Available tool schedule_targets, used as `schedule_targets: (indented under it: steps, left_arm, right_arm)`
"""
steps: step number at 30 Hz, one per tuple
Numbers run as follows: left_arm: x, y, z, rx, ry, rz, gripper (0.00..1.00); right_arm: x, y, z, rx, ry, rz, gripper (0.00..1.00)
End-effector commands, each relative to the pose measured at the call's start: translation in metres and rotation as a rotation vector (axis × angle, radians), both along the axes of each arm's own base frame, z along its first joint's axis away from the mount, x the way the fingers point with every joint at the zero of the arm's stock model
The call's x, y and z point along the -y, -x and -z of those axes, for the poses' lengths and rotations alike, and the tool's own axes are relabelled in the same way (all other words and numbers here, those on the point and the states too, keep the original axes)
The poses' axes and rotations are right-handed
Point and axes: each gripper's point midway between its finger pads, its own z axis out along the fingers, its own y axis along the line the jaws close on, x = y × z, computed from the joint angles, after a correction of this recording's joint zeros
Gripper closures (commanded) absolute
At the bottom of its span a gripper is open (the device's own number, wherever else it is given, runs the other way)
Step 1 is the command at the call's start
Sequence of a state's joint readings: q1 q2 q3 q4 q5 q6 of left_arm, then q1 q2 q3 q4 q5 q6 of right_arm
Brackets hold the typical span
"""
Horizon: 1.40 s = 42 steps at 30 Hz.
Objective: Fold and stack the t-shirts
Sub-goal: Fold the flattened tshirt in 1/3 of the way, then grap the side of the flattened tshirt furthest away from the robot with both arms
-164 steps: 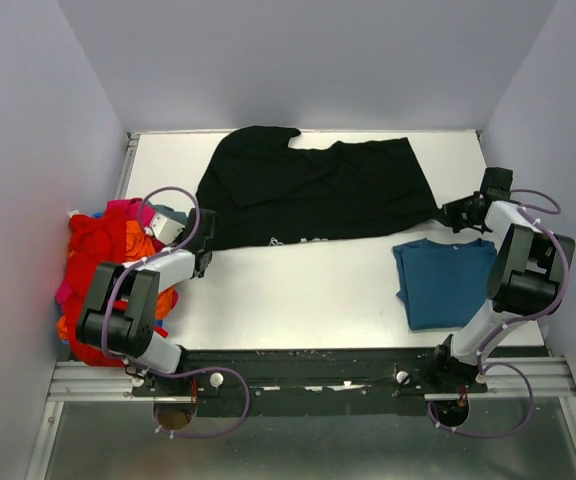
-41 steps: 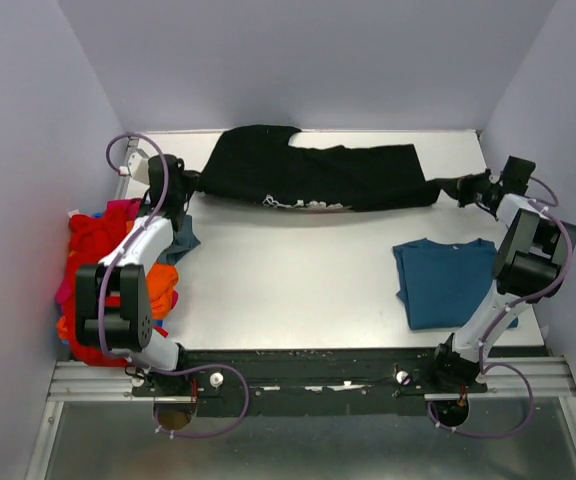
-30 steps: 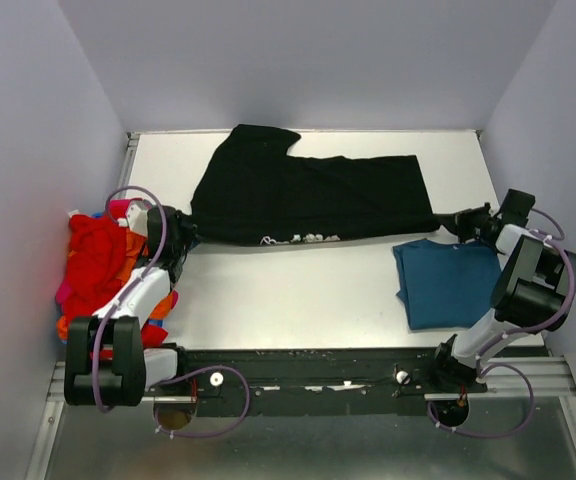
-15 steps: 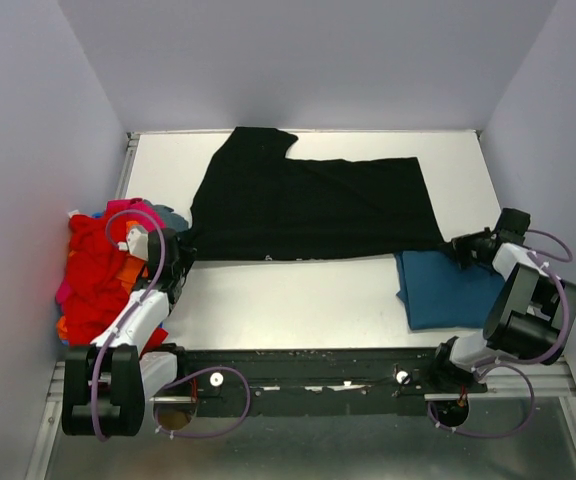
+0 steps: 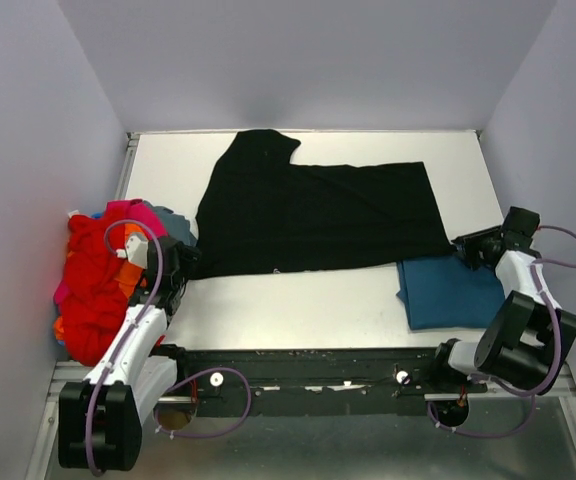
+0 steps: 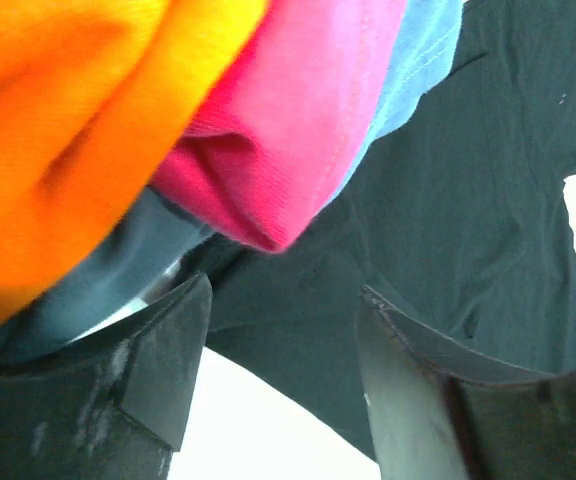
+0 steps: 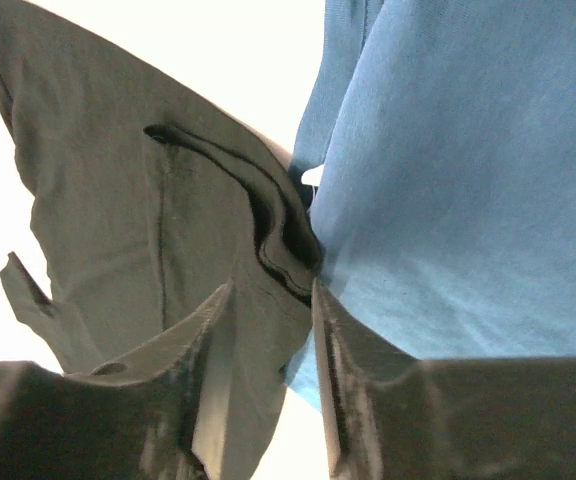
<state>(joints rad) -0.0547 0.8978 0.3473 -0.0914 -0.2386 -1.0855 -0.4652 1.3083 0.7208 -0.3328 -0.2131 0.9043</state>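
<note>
The black t-shirt [image 5: 318, 210] lies spread flat across the middle of the table. Its left near corner is by my left gripper [image 5: 183, 260], which stands open; in the left wrist view the black cloth [image 6: 468, 200] lies just beyond the parted fingers [image 6: 173, 350]. My right gripper [image 5: 465, 247] is open at the shirt's right near corner, and the black hem [image 7: 278, 240] lies just beyond its jaws. A folded teal-blue t-shirt [image 5: 453, 290] lies under that corner at the right. Red, orange and pink t-shirts [image 5: 98, 280] are heaped at the left edge.
Orange cloth [image 6: 58, 120], pink cloth [image 6: 288, 110] and a light blue edge [image 6: 423, 50] hang over the left wrist camera. The teal-blue cloth [image 7: 468, 180] fills the right wrist view's right side. Grey walls close in the table [image 5: 298, 300] on three sides.
Both grippers have opened and let go of the black t-shirt. The shirt, drawn toward the near side, has settled flat. Both arms have pulled back a little.
</note>
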Motion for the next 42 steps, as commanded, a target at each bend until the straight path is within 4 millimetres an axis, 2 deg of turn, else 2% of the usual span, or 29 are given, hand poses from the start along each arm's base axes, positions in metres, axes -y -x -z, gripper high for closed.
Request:
schedule_targets:
  steps: [1, 4, 6, 9, 13, 17, 20, 21, 23, 27, 33, 37, 38, 39, 41, 42]
  left_arm:
    - [-0.005, 0.011, -0.013, -0.046, -0.06, 0.01, 0.23]
    - [-0.002, 0.009, -0.034, -0.018, -0.077, 0.039, 0.21]
    - [0.004, 0.001, -0.054, 0.046, -0.103, 0.093, 0.21]
    - [0.015, -0.019, -0.077, 0.132, -0.143, 0.188, 0.21]
    - [0.026, -0.055, -0.099, 0.172, -0.202, 0.29, 0.21]
    - [0.031, -0.106, -0.114, 0.193, -0.239, 0.321, 0.21]
    - [0.037, -0.149, -0.118, 0.21, -0.25, 0.338, 0.2]
    - [0.04, -0.163, -0.117, 0.215, -0.252, 0.351, 0.2]
    - [0.041, -0.197, -0.119, 0.221, -0.259, 0.343, 0.21]
    - [0.045, -0.257, -0.107, 0.207, -0.272, 0.354, 0.21]
    - [0.054, -0.33, -0.093, 0.236, -0.292, 0.383, 0.21]
    - [0.063, -0.375, -0.067, 0.241, -0.256, 0.401, 0.21]
    - [0.067, -0.386, -0.066, 0.253, -0.236, 0.406, 0.21]
    - [0.07, -0.397, -0.053, 0.24, -0.2, 0.408, 0.21]
    - [0.074, -0.418, -0.042, 0.254, -0.126, 0.418, 0.22]
    - [0.076, -0.426, -0.031, 0.248, -0.088, 0.421, 0.22]
  right_arm:
    - [0.018, -0.004, -0.023, 0.045, 0.133, -0.016, 0.53]
    - [0.021, -0.009, -0.048, 0.109, 0.21, -0.051, 0.47]
    - [0.012, -0.023, -0.068, 0.197, 0.261, -0.14, 0.47]
    - [-0.011, -0.047, -0.09, 0.275, 0.29, -0.27, 0.48]
    - [-0.041, -0.08, -0.107, 0.281, 0.361, -0.403, 0.5]
    - [-0.05, -0.11, -0.099, 0.221, 0.415, -0.457, 0.51]
    - [-0.044, -0.134, -0.088, 0.188, 0.423, -0.457, 0.51]
    - [-0.042, -0.142, -0.077, 0.161, 0.42, -0.461, 0.51]
    - [-0.036, -0.161, -0.075, 0.14, 0.428, -0.457, 0.51]
    - [-0.028, -0.197, -0.057, 0.081, 0.418, -0.467, 0.51]
    - [-0.021, -0.248, -0.039, 0.052, 0.409, -0.474, 0.49]
    - [-0.016, -0.271, -0.019, 0.008, 0.39, -0.473, 0.45]
    - [-0.014, -0.277, -0.017, 0.004, 0.389, -0.47, 0.44]
    - [-0.014, -0.28, -0.01, -0.012, 0.38, -0.467, 0.42]
    - [-0.014, -0.289, -0.004, -0.016, 0.365, -0.461, 0.34]
    - [-0.015, -0.292, 0.002, -0.022, 0.336, -0.467, 0.34]
